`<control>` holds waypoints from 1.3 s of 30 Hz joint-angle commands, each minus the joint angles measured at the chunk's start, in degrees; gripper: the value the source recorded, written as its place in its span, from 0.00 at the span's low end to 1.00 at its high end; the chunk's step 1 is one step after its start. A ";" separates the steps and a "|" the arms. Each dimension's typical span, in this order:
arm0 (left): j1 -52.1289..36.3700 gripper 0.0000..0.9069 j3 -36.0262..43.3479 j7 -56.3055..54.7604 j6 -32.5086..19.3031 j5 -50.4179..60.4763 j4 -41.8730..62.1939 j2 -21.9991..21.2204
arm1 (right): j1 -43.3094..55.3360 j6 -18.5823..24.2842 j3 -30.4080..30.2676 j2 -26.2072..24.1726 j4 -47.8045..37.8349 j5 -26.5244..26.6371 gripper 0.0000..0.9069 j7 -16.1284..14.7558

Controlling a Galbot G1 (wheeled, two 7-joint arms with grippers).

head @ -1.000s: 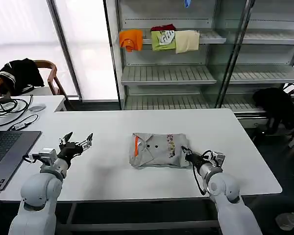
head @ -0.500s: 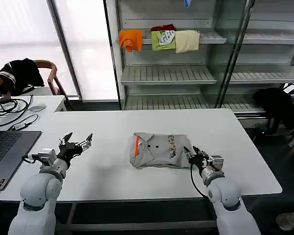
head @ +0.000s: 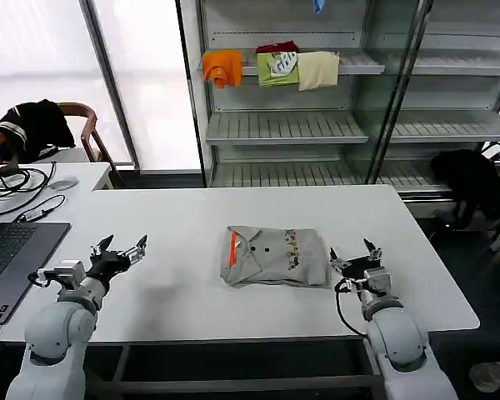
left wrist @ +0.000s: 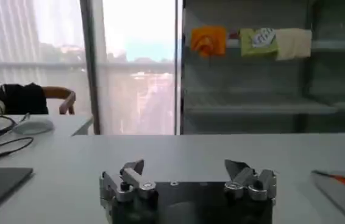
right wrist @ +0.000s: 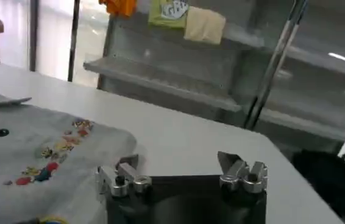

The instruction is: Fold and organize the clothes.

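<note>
Nearest the robot, the right gripper (head: 353,253) hovers low over the white table (head: 175,221) with its fingers spread wide and nothing between them. Just beside it, on its inner side and not touching, lies the folded shirt (head: 272,256). It is light grey, folded into a neat, roughly rectangular packet, with a buttoned collar showing two dark buttons, an orange stripe along the collar edge farthest from the right gripper, and a small multicoloured print on the chest near that gripper. In the right wrist view the same print (right wrist: 50,159) shows as scattered red, yellow and blue marks on the grey cloth, close to the open fingertips.

The left gripper (head: 118,247) is well apart from the shirt on the opposite side, well above the table, fingers spread and empty.

Farther off, beyond both grippers, a metal shelf rack (head: 283,125) holds orange, green and cream folded garments (head: 272,67).
</note>
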 commanded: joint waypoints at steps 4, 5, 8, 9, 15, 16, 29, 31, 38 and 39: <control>2.65 1.00 -1.72 0.01 -0.67 -2.29 0.21 0.15 | -1.97 -0.73 2.35 -1.96 3.91 -6.00 1.00 -1.30; 2.81 1.00 -1.73 0.00 -0.68 -2.28 0.14 0.11 | -2.13 -0.73 2.55 -2.04 4.08 -5.96 1.00 -1.44; 3.19 1.00 -1.76 -0.01 -0.68 -2.46 -0.34 -0.10 | -2.40 -0.73 2.76 -2.15 4.32 -5.92 1.00 -1.50; 3.27 1.00 -1.76 -0.02 -0.69 -2.45 -0.46 -0.21 | -2.45 -0.74 2.78 -2.15 4.31 -5.93 1.00 -1.52; 3.82 1.00 -1.72 -0.11 -0.60 -2.43 -1.28 -0.61 | -2.39 -0.74 2.83 -1.96 3.53 -5.93 1.00 -1.07; 3.93 1.00 -1.72 -0.13 -0.60 -2.40 -1.29 -0.63 | -2.31 -0.75 2.90 -1.93 2.84 -5.92 1.00 -0.78; 3.44 1.00 -1.74 -0.27 -0.52 -3.06 -1.26 -1.12 | -2.32 0.11 5.65 -2.42 -0.11 -0.57 1.00 0.00; 3.34 1.00 -1.69 -0.33 -0.53 -3.03 -1.14 -1.26 | -2.52 0.32 5.94 -2.76 -0.15 0.14 1.00 -0.41; 3.25 1.00 -1.82 -0.30 -0.85 -3.83 -1.04 -1.36 | -2.70 -0.61 6.53 -2.92 0.23 3.46 1.00 -0.31; 3.23 1.00 -1.83 -0.30 -0.87 -3.99 -1.06 -1.38 | -2.71 -0.61 6.52 -2.90 0.30 3.53 1.00 -0.29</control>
